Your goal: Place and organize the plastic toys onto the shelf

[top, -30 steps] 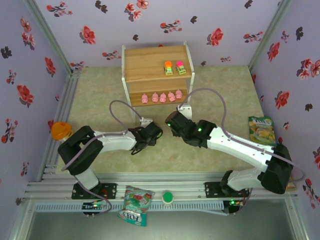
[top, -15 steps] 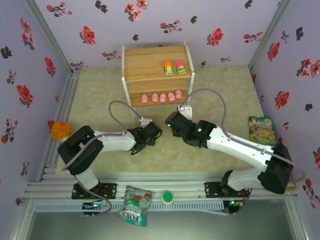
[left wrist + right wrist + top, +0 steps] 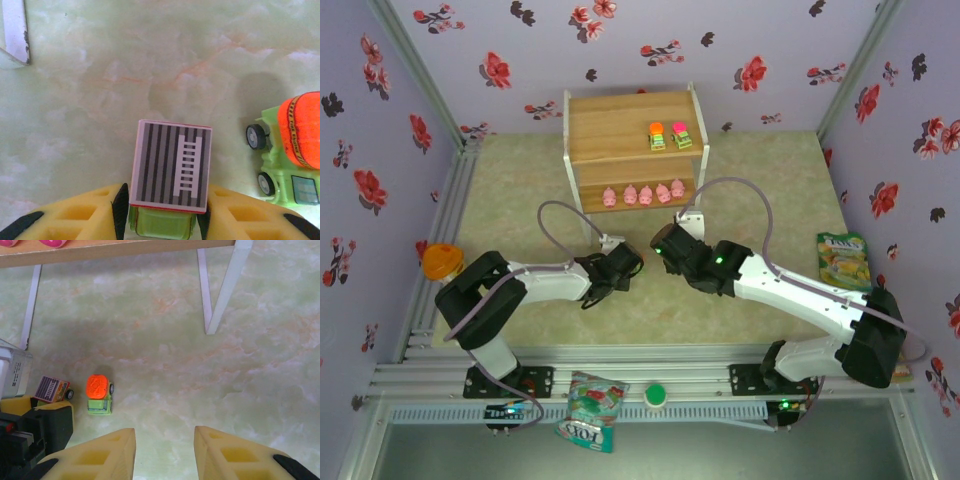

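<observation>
My left gripper (image 3: 162, 212) is shut on a green toy car (image 3: 170, 170) with a grey striped ladder top, one pad against each side. A second green car with an orange top (image 3: 292, 150) stands on the floor just to its right. The right wrist view shows that orange-topped car (image 3: 98, 394) and the ladder car (image 3: 52, 389) ahead to the left. My right gripper (image 3: 165, 452) is open over bare floor. From above, the left gripper (image 3: 620, 268) and right gripper (image 3: 667, 245) sit in front of the shelf (image 3: 620, 120). Two cars (image 3: 668, 134) stand on its top board and several pink pigs (image 3: 643, 194) on the lower one.
A white shelf leg (image 3: 222, 295) stands ahead of the right gripper, and another leg (image 3: 15, 30) is at the far left of the left one. A round orange-topped item (image 3: 442, 262) lies left. Snack bags (image 3: 590, 410) (image 3: 843, 258) and a green round item (image 3: 655, 396) lie near the edges.
The left gripper's jaws have closed in on the ladder-top car. Both arms stay almost where they were.
</observation>
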You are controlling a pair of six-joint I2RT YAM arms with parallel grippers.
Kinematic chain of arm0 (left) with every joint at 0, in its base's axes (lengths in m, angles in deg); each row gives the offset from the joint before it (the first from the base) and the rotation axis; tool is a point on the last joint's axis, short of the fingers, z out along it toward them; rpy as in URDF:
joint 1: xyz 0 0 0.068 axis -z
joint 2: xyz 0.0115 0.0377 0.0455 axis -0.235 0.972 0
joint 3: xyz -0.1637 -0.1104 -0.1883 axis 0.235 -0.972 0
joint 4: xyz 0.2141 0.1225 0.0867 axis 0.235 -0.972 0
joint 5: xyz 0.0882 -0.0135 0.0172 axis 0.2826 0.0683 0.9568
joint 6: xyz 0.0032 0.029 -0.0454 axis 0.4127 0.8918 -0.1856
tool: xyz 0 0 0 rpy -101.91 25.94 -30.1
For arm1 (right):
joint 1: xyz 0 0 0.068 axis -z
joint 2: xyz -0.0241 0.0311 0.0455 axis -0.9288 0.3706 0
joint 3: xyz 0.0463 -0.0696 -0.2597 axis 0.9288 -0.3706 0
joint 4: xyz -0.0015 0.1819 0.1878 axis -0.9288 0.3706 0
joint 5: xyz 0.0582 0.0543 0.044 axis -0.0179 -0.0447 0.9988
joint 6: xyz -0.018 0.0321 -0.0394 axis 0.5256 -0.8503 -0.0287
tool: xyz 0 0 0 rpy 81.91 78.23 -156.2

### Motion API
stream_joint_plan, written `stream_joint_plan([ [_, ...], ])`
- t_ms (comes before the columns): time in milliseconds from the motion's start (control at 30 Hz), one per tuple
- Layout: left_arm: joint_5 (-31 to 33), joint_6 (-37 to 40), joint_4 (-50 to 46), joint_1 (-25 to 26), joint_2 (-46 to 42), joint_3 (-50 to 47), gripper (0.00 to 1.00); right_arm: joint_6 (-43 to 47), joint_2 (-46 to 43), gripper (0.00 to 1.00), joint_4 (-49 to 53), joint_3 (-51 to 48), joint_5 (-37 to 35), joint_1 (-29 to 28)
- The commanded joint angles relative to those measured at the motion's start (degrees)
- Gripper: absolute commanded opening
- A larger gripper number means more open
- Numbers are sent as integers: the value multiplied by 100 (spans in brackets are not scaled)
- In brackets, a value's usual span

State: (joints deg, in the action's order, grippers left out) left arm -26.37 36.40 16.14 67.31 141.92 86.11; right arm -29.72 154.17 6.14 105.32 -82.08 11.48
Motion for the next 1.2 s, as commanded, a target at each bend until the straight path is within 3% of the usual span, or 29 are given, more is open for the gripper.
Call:
stream_joint_plan([
  [0,-58,43,36,-36,113,-29,46,-97,-151,37,76,-50,-130,-9],
  [800,76,228,-180,-45,-121,103,30,-97,-245,37,102,-106,-161,7],
  [1167,255,130,-702,36,-985,104,30,-71,-388,37,111,-240,-162,96],
])
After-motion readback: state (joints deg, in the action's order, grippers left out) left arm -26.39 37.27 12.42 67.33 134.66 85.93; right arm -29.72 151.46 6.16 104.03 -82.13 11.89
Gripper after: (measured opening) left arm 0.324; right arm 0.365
